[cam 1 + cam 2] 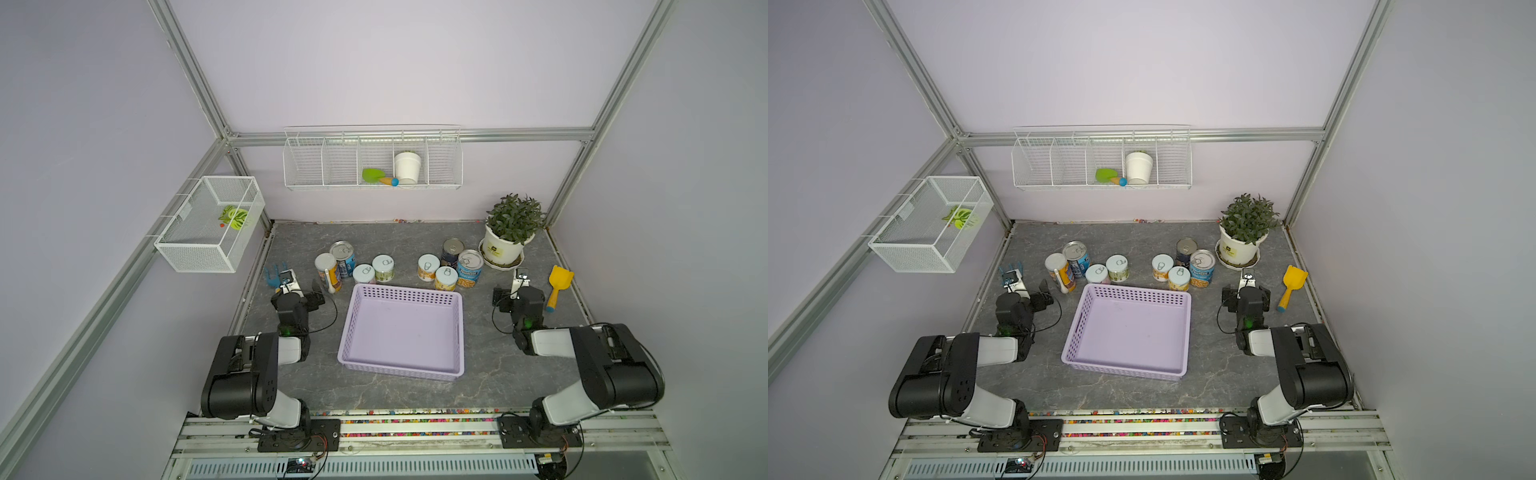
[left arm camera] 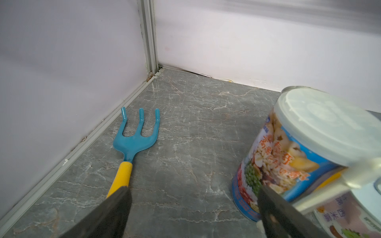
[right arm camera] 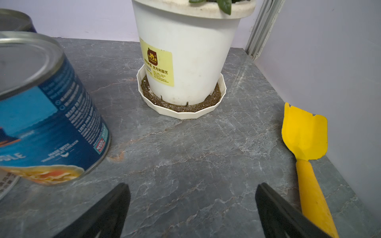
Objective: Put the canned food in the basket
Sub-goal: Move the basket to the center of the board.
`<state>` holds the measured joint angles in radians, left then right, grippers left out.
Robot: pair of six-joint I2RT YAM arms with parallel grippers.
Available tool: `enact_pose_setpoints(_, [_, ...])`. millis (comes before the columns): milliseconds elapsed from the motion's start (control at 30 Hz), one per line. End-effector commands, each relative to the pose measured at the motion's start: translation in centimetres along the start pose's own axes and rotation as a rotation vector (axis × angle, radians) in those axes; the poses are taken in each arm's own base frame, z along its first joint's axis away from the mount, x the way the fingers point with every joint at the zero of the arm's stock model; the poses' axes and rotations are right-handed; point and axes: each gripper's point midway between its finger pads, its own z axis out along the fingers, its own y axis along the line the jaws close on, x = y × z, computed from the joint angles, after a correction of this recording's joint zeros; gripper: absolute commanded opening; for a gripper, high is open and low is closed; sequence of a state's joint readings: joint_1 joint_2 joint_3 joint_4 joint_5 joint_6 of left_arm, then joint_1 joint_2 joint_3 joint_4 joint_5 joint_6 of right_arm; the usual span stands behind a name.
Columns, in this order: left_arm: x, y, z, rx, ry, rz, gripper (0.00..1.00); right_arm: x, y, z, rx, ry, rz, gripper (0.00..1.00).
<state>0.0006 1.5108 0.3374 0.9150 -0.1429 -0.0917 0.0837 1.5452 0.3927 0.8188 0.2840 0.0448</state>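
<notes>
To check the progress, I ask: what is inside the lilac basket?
Nothing can be seen in the lilac basket: its floor is bare in both top views. The eight cans stand behind it. Its near wall covers a thin strip of floor.

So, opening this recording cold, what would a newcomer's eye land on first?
The empty lilac perforated plastic basket sits at the centre of the grey marbled tabletop in both top views. Just behind it stand eight small cylindrical tins in two clusters of four. A leafy green plant in a white plastic pot fills the far right corner.
</notes>
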Motion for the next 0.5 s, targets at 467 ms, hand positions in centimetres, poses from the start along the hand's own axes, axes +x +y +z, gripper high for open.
enact_pose_setpoints(467, [-3.7, 0.9, 0.7, -0.168, 0.128, -0.042, 1.00, -9.4, 1.3, -6.7, 0.140, -0.214, -0.033, 0.99])
